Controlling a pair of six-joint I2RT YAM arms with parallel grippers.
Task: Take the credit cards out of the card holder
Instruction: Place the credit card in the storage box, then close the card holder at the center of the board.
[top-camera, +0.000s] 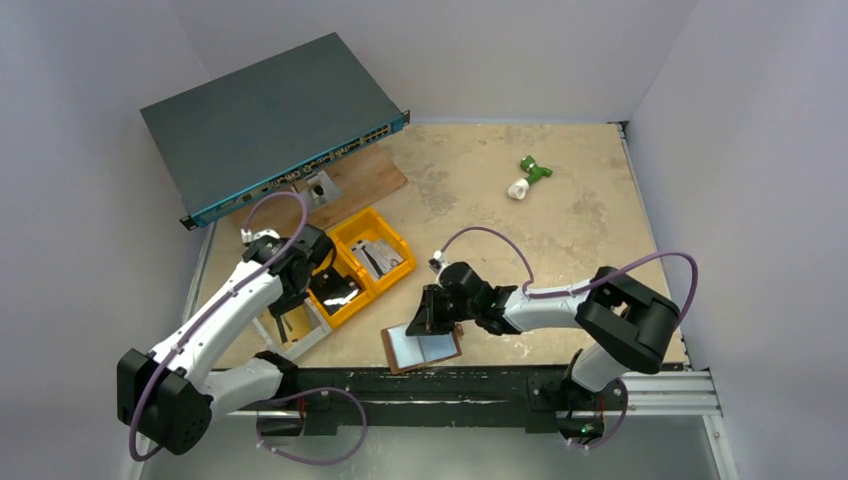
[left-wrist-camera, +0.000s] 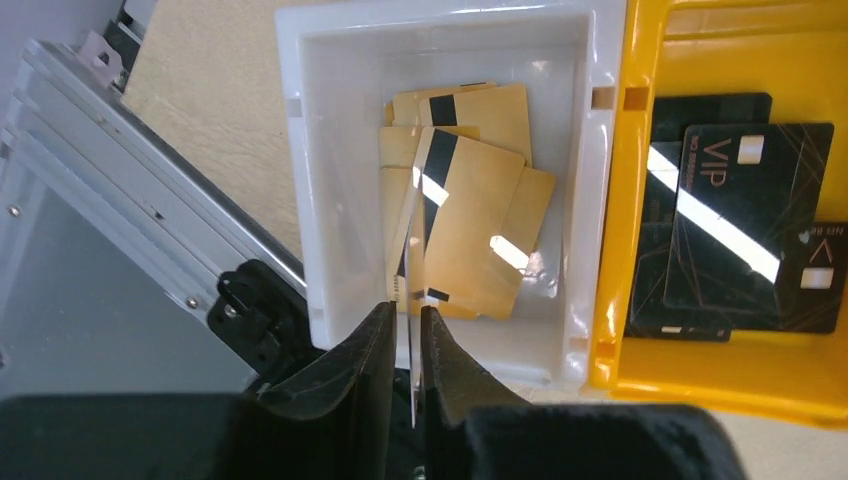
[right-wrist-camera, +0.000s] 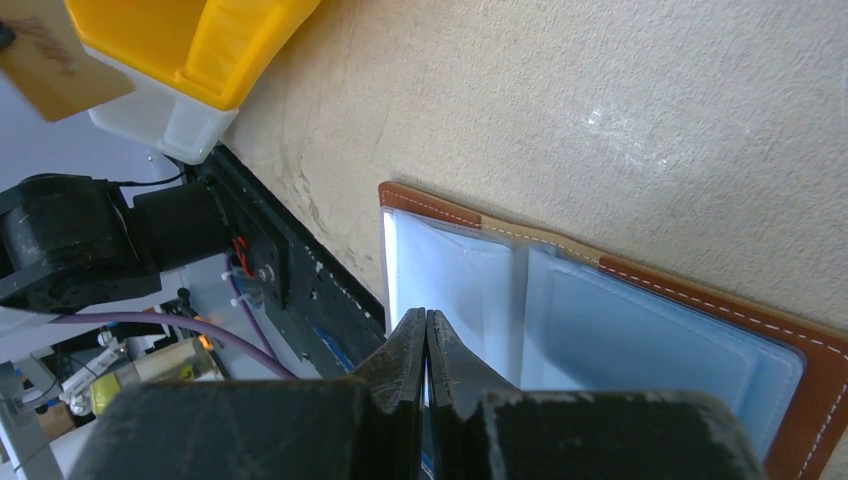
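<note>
Left gripper (left-wrist-camera: 407, 310): pinches credit card (left-wrist-camera: 413, 390) edge-on above white bin (left-wrist-camera: 300, 150), apparently to drop it. Right gripper (right-wrist-camera: 426, 315): clenched, pinning card holder (right-wrist-camera: 700, 295) open.

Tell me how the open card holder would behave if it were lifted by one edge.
The card holder lies open with a fold down its middle, so it would probably hinge and droop, not stay stiff. Its pale sleeves look glossy and thin, likely slippery to pinch. Thin and flat, it would probably slide on the table when pushed.
</note>
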